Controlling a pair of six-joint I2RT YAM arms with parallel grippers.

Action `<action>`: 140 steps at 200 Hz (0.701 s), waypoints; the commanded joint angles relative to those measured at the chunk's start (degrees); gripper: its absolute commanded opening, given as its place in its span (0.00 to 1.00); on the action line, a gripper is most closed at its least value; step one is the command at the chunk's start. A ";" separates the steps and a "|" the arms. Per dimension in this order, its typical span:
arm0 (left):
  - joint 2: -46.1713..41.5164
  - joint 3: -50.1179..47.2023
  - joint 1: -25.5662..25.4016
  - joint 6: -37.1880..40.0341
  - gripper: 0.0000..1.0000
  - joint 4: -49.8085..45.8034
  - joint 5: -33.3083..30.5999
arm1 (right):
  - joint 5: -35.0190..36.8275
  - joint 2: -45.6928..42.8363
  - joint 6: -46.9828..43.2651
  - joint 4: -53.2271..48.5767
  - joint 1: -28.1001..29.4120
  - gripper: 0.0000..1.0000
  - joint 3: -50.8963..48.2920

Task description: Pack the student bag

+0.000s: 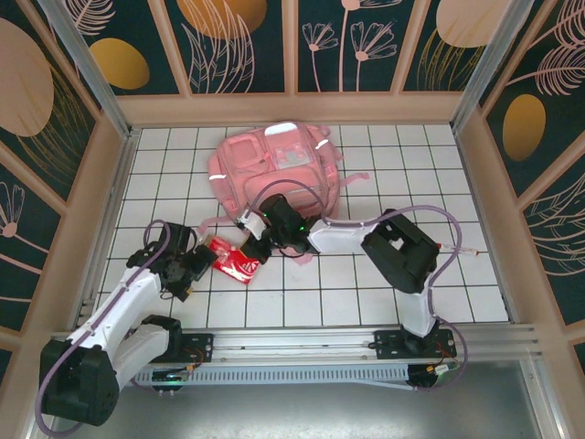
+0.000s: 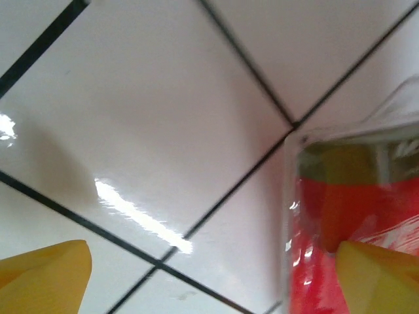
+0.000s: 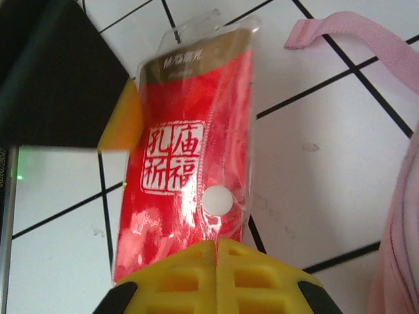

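The student bag (image 1: 274, 169), a soft pink backpack, lies flat at the back middle of the table; its edge (image 3: 402, 229) and a pink strap (image 3: 353, 33) show in the right wrist view. A red packet in a clear sleeve (image 1: 235, 259) (image 3: 186, 163) lies on the tiles in front of the bag. My right gripper (image 1: 256, 244) (image 3: 216, 245) is shut on the packet's near edge. My left gripper (image 1: 196, 265) (image 2: 213, 275) stands open at the packet's other end (image 2: 353, 216), with one yellow finger (image 2: 380, 281) over the packet and the other finger (image 2: 46, 278) over bare tile.
The table is white tile with black grid lines (image 1: 366, 293), walled by patterned panels on three sides. The right arm's elbow (image 1: 402, 251) rests at the right middle. The left gripper's dark body (image 3: 59, 78) sits close beside the packet.
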 commanded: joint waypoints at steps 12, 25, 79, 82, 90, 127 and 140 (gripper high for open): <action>-0.15 12.16 0.37 11.01 0.99 0.76 -1.55 | 8.35 -8.40 -0.58 1.03 0.17 0.00 -5.03; 0.38 16.29 0.40 16.94 0.99 3.22 0.13 | 11.78 -12.47 0.95 3.03 -0.27 0.00 -8.22; 5.15 18.49 -2.10 33.99 0.93 36.68 21.03 | 20.74 -29.70 3.14 3.33 -10.08 0.00 -18.08; 5.83 18.71 -2.65 35.64 0.93 37.54 20.79 | 20.60 -30.76 3.25 3.21 -11.13 0.00 -18.45; 8.18 19.63 -4.48 41.30 0.93 38.54 19.66 | 20.16 -33.21 3.83 2.88 -14.18 0.00 -19.52; 22.66 26.66 -13.75 81.23 0.85 28.24 18.70 | 20.97 -42.46 7.97 0.35 -30.10 0.00 -23.26; 26.71 26.78 -16.65 90.78 0.87 27.54 13.77 | 20.17 -44.78 9.74 -0.20 -34.59 0.00 -24.18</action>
